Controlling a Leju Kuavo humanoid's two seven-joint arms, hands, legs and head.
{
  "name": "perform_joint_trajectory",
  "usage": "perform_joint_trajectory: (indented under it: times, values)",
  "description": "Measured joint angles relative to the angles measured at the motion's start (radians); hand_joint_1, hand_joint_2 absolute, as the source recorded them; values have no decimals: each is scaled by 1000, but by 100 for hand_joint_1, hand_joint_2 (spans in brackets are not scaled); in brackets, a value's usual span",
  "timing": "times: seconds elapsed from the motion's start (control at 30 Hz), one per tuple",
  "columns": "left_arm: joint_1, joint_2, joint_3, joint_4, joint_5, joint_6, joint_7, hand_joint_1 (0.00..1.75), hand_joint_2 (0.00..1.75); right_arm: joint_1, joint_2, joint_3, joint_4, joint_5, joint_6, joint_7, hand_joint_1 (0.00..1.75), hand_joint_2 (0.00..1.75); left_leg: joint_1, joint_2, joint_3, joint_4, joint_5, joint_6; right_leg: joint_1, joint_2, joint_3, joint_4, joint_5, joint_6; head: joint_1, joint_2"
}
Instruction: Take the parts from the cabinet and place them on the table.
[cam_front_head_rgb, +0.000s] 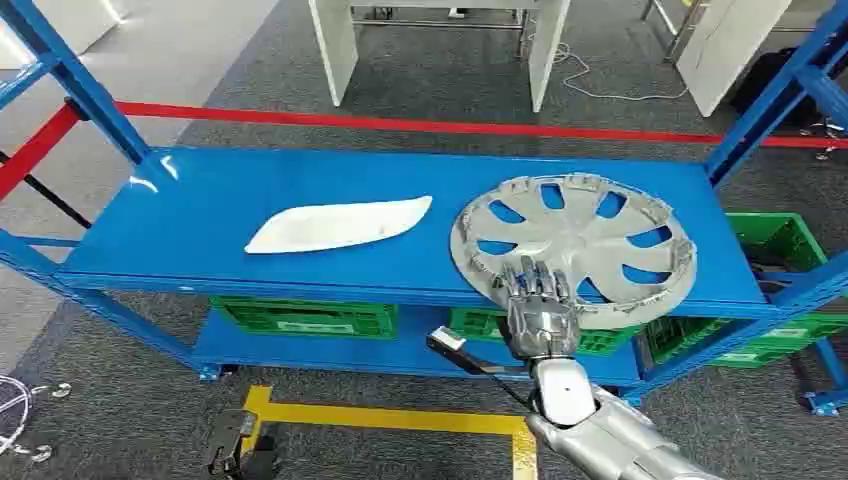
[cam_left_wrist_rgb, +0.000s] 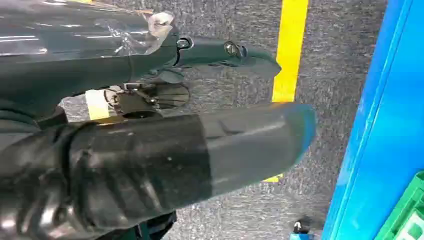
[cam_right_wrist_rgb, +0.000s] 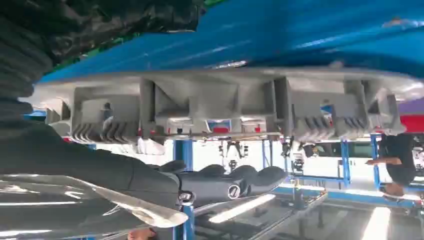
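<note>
Right hand (cam_front_head_rgb: 538, 305), fingers spread, over hubcap's (cam_front_head_rgb: 574, 246) near rim at shelf (cam_front_head_rgb: 200, 215) edge.

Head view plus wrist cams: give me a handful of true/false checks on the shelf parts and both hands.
1. The silver wheel cover lies on the blue shelf. True.
2. The white part sits to the right of the wheel cover. False: it lies to its left, apart from it.
3. The right robot hand is at the near rim of the wheel cover. True; fingers lie over the rim.
4. Green crates sit on top of the shelf beside the parts. False: they sit on the level below.
5. The left robot hand holds the white part. False: it holds nothing and hangs over grey floor by a yellow line.
</note>
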Motion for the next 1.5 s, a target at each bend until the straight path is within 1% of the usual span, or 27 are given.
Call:
perform_joint_trajectory:
  times: [0.2,0.3,0.43,0.6,0.97,1.5]
  values:
    - [0,0,0,0,-1,-1,0,0,0,-5,0,2,29,0,0,-10,0,175,0,0,0,0,0,0,0,0,0,0,0,0,0,0]
    - [0,0,0,0,-32,-1,-1,0,0,-17,3,2,72,2,0,-16,0,175,0,0,0,0,0,0,0,0,0,0,0,0,0,0]
    - [0,0,2,0,-40,-4,0,0,0,-43,11,-3,137,3,0,11,0,175,0,0,0,0,0,0,0,0,0,0,0,0,0,0]
    - [0,0,2,0,-42,-6,6,0,0,-74,14,-32,195,3,0,28,0,175,0,0,0,0,1,1,0,0,0,0,1,1,0,0]
    - [0,0,2,0,-56,-9,15,0,0,-82,14,-85,208,2,0,60,0,175,0,0,0,1,1,1,0,0,0,0,1,1,0,0]
    - [-1,0,2,0,-58,-9,19,0,0,-82,3,-143,208,-1,0,59,2,175,0,0,0,1,1,1,0,0,0,0,2,1,0,0]
